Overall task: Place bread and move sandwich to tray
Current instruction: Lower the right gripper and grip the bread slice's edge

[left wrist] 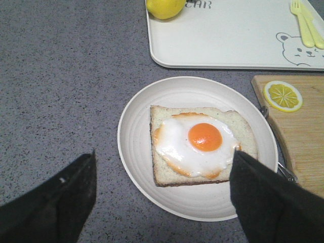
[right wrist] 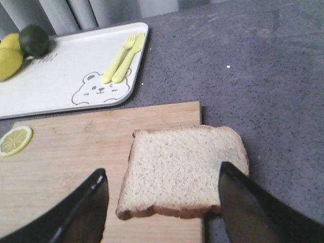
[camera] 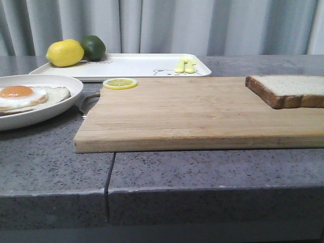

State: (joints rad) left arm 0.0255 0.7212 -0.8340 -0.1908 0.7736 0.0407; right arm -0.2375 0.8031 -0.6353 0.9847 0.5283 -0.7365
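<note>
The bread (camera: 288, 90) (right wrist: 182, 172) lies flat at the right end of the wooden cutting board (camera: 177, 111), partly overhanging its edge. My right gripper (right wrist: 162, 169) hangs open above it, one finger on each side, not touching. The sandwich (camera: 25, 96) (left wrist: 200, 144) is a fried egg on a single slice, uncovered, on the round white plate (left wrist: 136, 131) at the left. My left gripper (left wrist: 164, 152) is open above the plate's near side. The white tray (camera: 136, 66) (left wrist: 228, 40) (right wrist: 61, 76) with the bear drawing lies behind. Neither gripper shows in the front view.
A lemon (camera: 65, 52) and a lime (camera: 94, 47) sit on the tray's left end, a yellow fork and knife (camera: 185, 65) on its right. A lemon slice (camera: 120, 83) lies on the board's far left corner. The counter's edge runs close in front.
</note>
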